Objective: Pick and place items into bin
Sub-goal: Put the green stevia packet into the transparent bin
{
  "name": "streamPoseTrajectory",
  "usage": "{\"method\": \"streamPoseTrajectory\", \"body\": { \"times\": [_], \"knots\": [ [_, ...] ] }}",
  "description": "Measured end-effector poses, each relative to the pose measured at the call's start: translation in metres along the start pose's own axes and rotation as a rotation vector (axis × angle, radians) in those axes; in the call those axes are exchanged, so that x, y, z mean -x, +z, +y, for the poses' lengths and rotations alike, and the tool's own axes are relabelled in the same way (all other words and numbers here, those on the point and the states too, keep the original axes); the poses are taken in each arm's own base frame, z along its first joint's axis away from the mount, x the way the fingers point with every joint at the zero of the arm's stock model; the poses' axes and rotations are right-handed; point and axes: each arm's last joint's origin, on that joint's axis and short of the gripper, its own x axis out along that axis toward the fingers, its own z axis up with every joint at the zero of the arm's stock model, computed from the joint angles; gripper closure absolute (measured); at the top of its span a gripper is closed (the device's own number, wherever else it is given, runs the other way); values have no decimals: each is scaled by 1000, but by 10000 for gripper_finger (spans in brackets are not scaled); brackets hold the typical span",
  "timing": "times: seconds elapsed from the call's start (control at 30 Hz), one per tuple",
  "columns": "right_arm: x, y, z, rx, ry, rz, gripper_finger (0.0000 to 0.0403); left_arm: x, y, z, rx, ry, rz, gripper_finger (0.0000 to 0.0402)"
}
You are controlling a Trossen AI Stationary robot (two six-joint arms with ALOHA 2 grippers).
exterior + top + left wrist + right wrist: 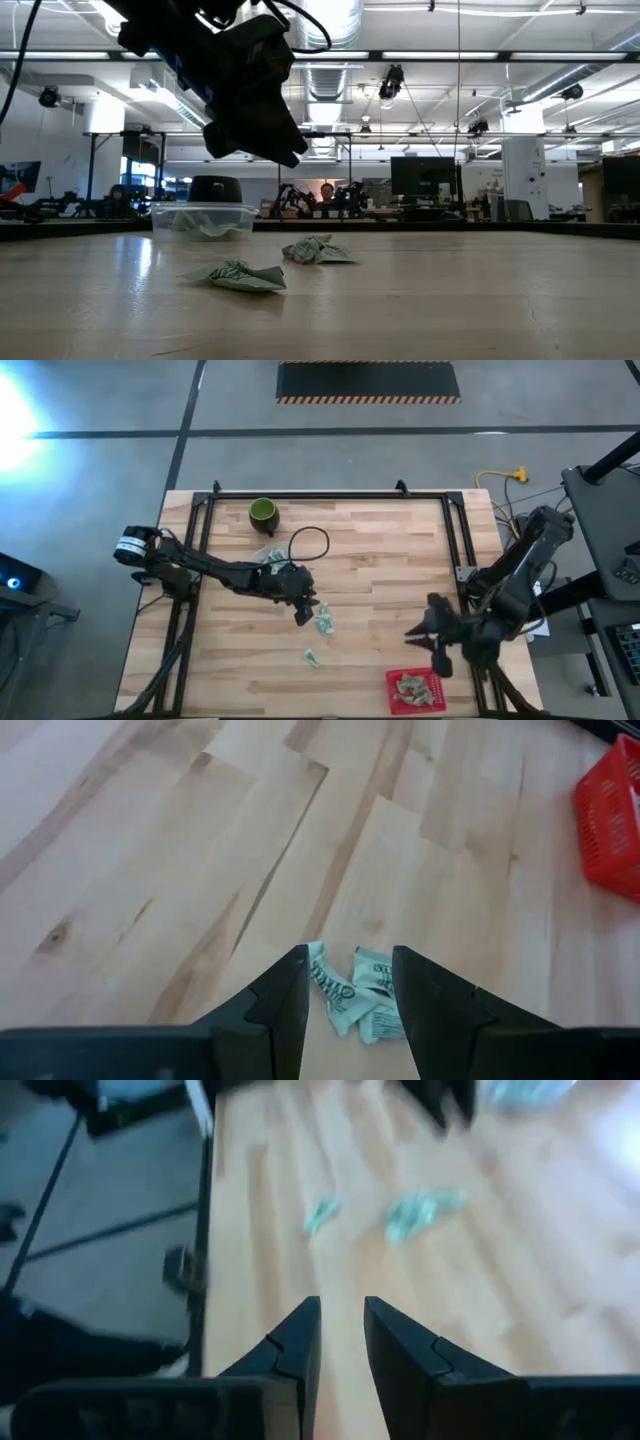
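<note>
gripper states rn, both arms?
Left hand: open, empty, above the packets.
Right hand: open, empty, over bare table near the bin.

Packets, small, pale green-and-white wrapped, crumpled. Cluster of packets (324, 622): several lying together flat on the desk near its middle; green print visible on the wrappers in the left wrist view (352, 1003). Single packet (312, 657): lying apart from the cluster, nearer the desk's front edge, creased into a low tent shape (238, 275). Binned packets (412, 688): a heap inside the red bin (391, 693) at the desk's front right corner.
</note>
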Motion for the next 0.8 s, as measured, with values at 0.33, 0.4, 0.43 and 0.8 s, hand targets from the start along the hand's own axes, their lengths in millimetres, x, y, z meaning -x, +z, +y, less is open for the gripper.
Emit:
{"method": "streamPoseTrajectory", "body": {
  "times": [0.33,0.4,0.43,0.8],
  "knots": [
    [35,23,-20,103,-46,-234,327,-33,-11,-5,-53,10,56,274],
    [40,25,-23,99,-42,-255,330,-43,-13,-7,-63,23,87,274],
    [41,26,-24,98,-43,-260,331,-48,-13,-8,-63,21,90,274],
    [42,26,-25,98,-45,-261,334,-67,-18,-10,-87,105,200,274]
  ]
}}
